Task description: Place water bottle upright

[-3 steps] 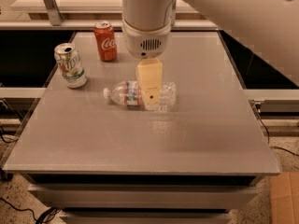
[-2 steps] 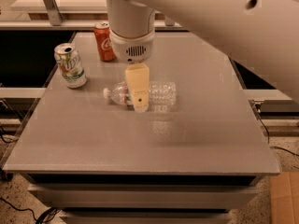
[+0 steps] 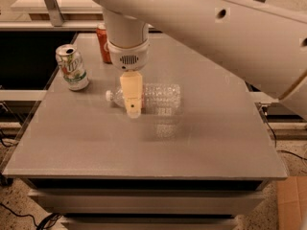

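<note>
Grey table [image 3: 201,143]: a flat matte top fills the middle of the camera view, with darker drawer fronts along the lower edge.
Water bottle [image 3: 160,97]: clear, ribbed plastic, lying on its side just above the centre of the frame. Its length runs left to right, and it is not upright.
White cap [image 3: 109,96]: at the bottle's left end, pointing toward the left edge of the frame.
Bottle's base: the right end, resting on the table, with a faint reflection on the surface just below it.
Gripper [image 3: 133,108]: cream-coloured, pointing straight down at the centre of the frame. It stands in front of the bottle's neck and shoulder, between the cap and the ribbed body.
Gripper's state: how wide it is set, and whether it grasps the bottle, cannot be told from here.
Arm [image 3: 216,28]: white and bulky, crossing from the upper right to the upper centre and ending in a round wrist [image 3: 127,56] right above the gripper.
Green-and-white can [image 3: 72,67]: upright at the table's upper left, well apart from the bottle.
Red can [image 3: 102,44]: upright near the far edge, partly hidden behind the wrist.
Cardboard box [image 3: 292,202]: brown, on the floor at the lower right corner.
</note>
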`<state>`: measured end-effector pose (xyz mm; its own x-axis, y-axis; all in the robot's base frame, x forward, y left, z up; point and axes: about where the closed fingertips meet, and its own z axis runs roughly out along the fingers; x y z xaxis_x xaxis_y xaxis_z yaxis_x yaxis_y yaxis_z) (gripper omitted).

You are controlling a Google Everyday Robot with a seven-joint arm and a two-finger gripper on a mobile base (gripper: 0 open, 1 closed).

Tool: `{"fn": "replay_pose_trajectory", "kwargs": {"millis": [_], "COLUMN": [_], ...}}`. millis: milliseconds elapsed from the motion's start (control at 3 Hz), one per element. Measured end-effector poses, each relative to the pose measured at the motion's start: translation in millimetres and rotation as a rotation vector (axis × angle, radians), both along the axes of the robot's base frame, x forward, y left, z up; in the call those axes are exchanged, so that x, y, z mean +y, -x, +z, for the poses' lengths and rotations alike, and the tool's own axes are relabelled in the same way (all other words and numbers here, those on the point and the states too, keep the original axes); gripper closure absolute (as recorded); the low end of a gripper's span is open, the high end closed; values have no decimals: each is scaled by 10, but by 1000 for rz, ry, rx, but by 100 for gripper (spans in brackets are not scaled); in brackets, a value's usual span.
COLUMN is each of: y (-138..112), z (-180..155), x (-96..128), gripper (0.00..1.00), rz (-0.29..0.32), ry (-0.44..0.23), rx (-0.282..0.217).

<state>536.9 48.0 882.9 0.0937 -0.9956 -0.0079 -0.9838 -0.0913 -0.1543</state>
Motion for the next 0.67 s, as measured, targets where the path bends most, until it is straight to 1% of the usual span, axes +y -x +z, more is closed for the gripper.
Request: {"fn": "replay_pose_trajectory", "kwargs": {"millis": [333, 667], "y": [-87, -155], "z": [-113, -216], "x": [-41, -133], "gripper": [0, 0], "rz": [-46, -80], "ry": [-28, -59], "rx": [4, 8]}}
